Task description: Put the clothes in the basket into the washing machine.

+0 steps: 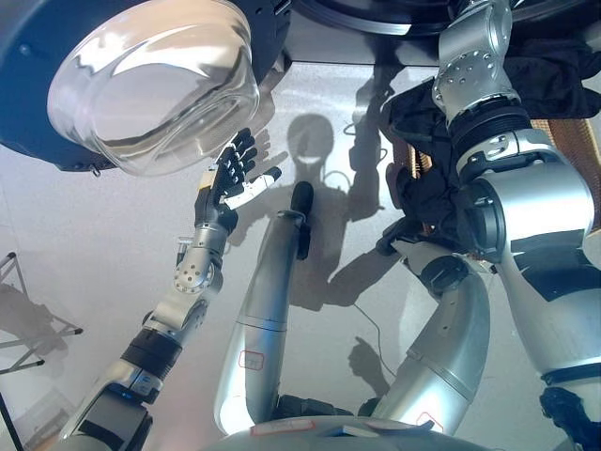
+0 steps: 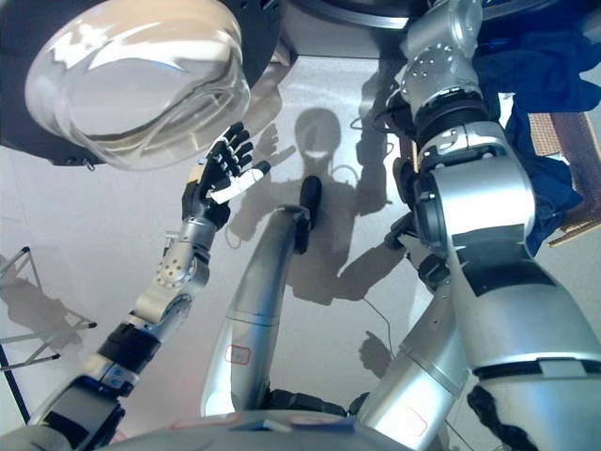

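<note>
The washing machine's door (image 1: 150, 85) stands swung open at the upper left, its clear glass bowl facing me. My left hand (image 1: 235, 174) is raised just below and right of that bowl, fingers straight and spread, holding nothing. My right arm reaches up along the right side and leaves the view at the top by the dark drum opening (image 1: 376, 11); its hand does not show. Dark clothes (image 1: 554, 80) are heaped in the wicker basket (image 1: 580, 141) at the right, behind that arm. More dark cloth (image 1: 424, 202) hangs beside the arm.
A thin metal folding frame (image 1: 28, 324) stands on the pale floor at the lower left. The open door overhangs the upper left of the floor space.
</note>
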Tool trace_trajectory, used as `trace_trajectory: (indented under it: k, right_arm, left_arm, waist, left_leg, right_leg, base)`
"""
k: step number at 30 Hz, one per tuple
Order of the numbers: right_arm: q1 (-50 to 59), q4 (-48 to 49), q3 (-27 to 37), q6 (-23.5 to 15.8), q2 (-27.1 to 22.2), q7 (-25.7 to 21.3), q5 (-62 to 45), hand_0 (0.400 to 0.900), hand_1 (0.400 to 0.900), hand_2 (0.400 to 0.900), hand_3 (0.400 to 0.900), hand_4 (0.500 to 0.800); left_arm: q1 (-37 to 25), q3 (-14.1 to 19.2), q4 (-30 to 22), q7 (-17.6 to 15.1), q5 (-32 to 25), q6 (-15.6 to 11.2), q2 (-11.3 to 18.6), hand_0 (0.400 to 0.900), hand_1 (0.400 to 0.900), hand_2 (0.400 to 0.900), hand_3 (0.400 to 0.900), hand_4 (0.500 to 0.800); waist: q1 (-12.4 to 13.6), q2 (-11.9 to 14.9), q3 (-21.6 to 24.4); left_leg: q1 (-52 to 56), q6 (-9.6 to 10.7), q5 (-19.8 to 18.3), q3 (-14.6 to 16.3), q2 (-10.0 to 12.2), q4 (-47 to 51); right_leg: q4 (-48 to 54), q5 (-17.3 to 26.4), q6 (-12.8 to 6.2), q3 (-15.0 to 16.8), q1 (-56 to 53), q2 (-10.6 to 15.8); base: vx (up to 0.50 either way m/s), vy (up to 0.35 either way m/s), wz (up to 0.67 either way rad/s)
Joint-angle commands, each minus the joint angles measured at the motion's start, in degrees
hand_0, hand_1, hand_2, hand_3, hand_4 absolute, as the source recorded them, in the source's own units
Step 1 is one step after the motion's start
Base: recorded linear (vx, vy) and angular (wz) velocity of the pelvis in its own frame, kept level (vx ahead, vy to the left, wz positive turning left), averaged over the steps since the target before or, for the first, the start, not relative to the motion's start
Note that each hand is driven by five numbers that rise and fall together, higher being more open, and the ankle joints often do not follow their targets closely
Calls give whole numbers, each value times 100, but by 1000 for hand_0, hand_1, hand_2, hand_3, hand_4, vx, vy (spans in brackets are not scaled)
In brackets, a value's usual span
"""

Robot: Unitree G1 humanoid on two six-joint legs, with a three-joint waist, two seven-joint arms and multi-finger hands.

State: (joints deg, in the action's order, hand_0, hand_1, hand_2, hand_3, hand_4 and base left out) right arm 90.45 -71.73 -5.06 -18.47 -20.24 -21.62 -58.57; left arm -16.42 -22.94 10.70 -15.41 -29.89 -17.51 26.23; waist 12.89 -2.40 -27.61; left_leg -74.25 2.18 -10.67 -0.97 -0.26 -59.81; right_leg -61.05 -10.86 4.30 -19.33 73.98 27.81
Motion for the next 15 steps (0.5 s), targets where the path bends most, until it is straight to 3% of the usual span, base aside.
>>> trace_trajectory:
  k: [1, 7, 11, 15]
  right_arm:
    - [-348, 507, -369, -469, 450, 370, -66, 900, 900, 900, 900, 800]
    - [-953, 1239, -401, -597, 611, 468, 15, 900, 900, 900, 900, 800]
    - [-2295, 2577, -399, -728, 957, 555, 353, 900, 900, 900, 900, 800]
    - [-3428, 2789, -221, -662, 1171, 543, 585, 900, 900, 900, 900, 800]
  left_arm:
    - [375, -153, 84, 3, -128, -425, 17, 900, 900, 900, 900, 800]
    - [341, -103, 340, 56, -76, -412, -30, 900, 900, 900, 900, 800]
    - [356, 151, 777, 12, -67, -383, -246, 900, 900, 900, 900, 800]
    - [525, 334, 1106, 44, -86, -343, -459, 900, 900, 900, 900, 800]
  waist:
    - [-148, -261, 1135]
    - [-254, -226, 1066]
    - [-557, -59, 1031]
    - [-741, 61, 1070]
  left_leg:
    - [-215, -281, 59, 126, -224, 335]
    - [395, -199, 263, 215, -179, 1035]
    - [1475, -234, 534, 322, -87, 2352]
    - [2433, -210, 706, 307, -87, 3189]
  right_leg:
    - [-165, -101, -954, 38, 467, -133]
    - [556, 96, -1075, -210, -270, -300]
    - [1698, 370, -1209, -582, -1309, -684]
    - [2483, 556, -1275, -662, -2180, -886]
  base:
    - [0, 0, 0]
    - [-19, 12, -4]
    - [-24, 57, -24]
    - [54, 52, -25]
